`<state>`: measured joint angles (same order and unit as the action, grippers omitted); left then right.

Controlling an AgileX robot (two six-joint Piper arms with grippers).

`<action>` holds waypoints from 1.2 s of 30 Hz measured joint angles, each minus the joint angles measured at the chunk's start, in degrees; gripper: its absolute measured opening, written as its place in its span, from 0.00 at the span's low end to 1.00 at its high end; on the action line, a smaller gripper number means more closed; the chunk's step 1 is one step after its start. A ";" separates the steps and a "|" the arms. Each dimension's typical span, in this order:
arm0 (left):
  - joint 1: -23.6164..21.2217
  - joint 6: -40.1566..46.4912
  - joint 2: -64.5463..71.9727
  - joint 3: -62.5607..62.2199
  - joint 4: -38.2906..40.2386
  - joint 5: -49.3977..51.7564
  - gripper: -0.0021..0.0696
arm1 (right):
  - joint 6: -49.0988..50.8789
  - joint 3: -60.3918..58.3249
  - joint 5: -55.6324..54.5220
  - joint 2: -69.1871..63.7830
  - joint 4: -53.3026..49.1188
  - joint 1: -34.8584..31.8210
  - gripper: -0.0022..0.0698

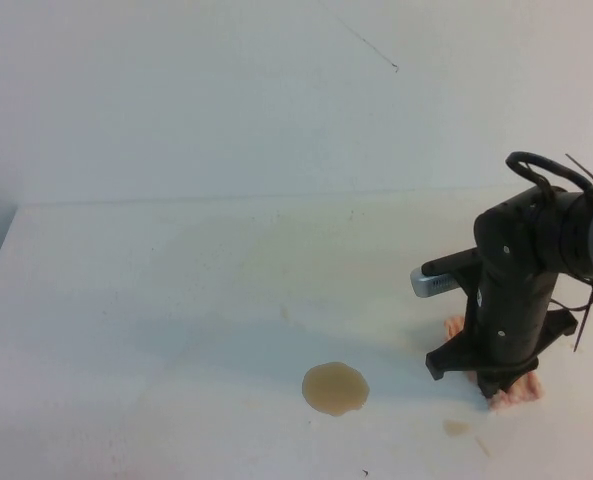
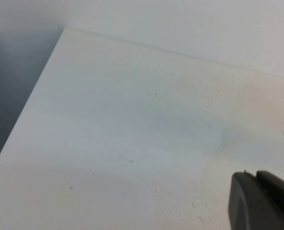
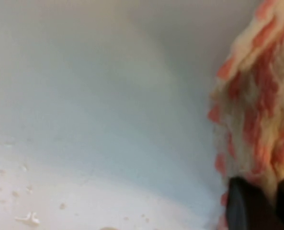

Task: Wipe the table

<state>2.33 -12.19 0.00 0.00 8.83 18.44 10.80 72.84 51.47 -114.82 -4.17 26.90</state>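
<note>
White table [image 1: 176, 300] w/ a pale wall [image 1: 226, 90] behind its far edge. Round tan-brown puddle [image 1: 335, 388] sits on the near part of the table, roughly mid-width, not yet wiped. A smaller faint brownish smear [image 1: 456, 427] lies nearer the front edge, to the puddle's right and apart from it

Right arm comes in from the right side, wrist pointing down. Right pincer [image 1: 494, 378] is down at table level, right of the puddle and clear of it, closed tight on the cloth [image 1: 516, 393]. The cloth is fluffy, pink-orange and cream. In the high view only bits of it show: one bit peeks out on the pincer's far-left side, another at its near-right side, and the rest is hidden under the arm. In the right wrist view the cloth bunches right against the pincer, w/ a few tiny whitish specks [image 3: 29, 219] on the table nearby

Left pincer [image 2: 264, 201] shows only as a dark corner in the left wrist view, above bare table near the left edge; can't tell if it's wide or narrow. Left arm doesn't show in the high view
</note>
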 joint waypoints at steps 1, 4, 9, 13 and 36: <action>0.00 0.00 0.00 0.00 0.00 0.00 0.03 | -0.31 1.21 1.19 0.07 0.28 0.00 0.03; 0.00 0.00 0.00 0.00 0.00 0.00 0.03 | -1.92 4.85 4.43 0.18 1.93 0.00 0.03; 0.00 0.00 0.00 0.00 0.00 0.00 0.03 | -4.51 10.50 6.18 0.68 6.06 0.73 0.03; 0.00 0.00 0.00 0.00 0.00 0.00 0.03 | -5.73 14.81 6.81 0.68 7.00 4.08 0.03; 0.00 0.00 0.00 0.00 0.00 0.00 0.03 | -13.28 19.23 8.65 -8.06 8.12 16.54 0.03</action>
<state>2.33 -12.19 0.00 0.00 8.83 18.44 -2.48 92.07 60.12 -122.88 3.96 43.44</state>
